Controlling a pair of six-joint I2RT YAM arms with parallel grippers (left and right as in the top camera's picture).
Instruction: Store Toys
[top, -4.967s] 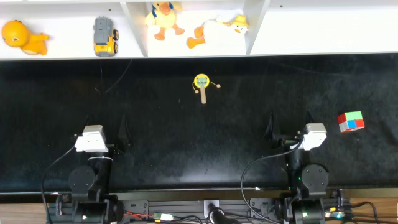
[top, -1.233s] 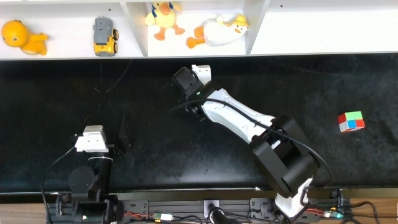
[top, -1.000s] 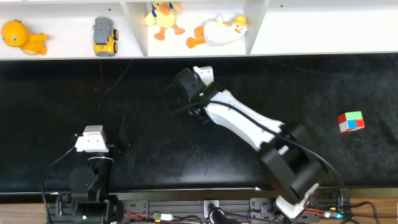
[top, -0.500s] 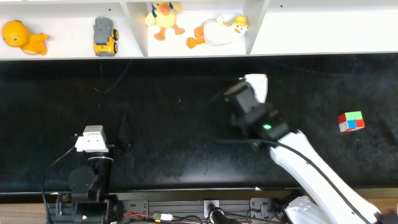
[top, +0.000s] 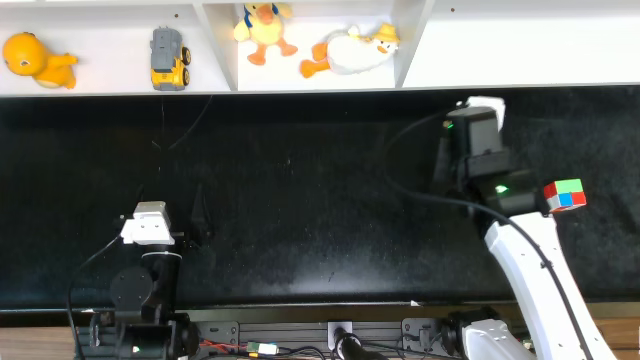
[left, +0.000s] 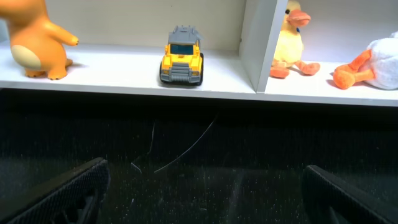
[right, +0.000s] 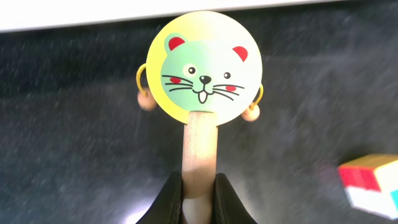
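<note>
From above, the shelf (top: 420, 78) is holding an orange toy (top: 38, 58) and a yellow truck (top: 170, 56) in its left compartment; a duck (top: 264, 30) and a white bird (top: 350, 50) are sitting in the middle one; the right arm (top: 520, 230) is reaching over the black bench (top: 300, 200), near a coloured cube (top: 564, 195).

In the left wrist view, the left claw (left: 202, 173) is standing wide open, facing the truck.

In the right wrist view, the right claw (right: 199, 190) is gripping the wooden handle of a rattle drum (right: 200, 81); a green cat face is showing on its disc; the rattle drum is hanging over the bench by the shelf edge, with the cube lying apart.
</note>
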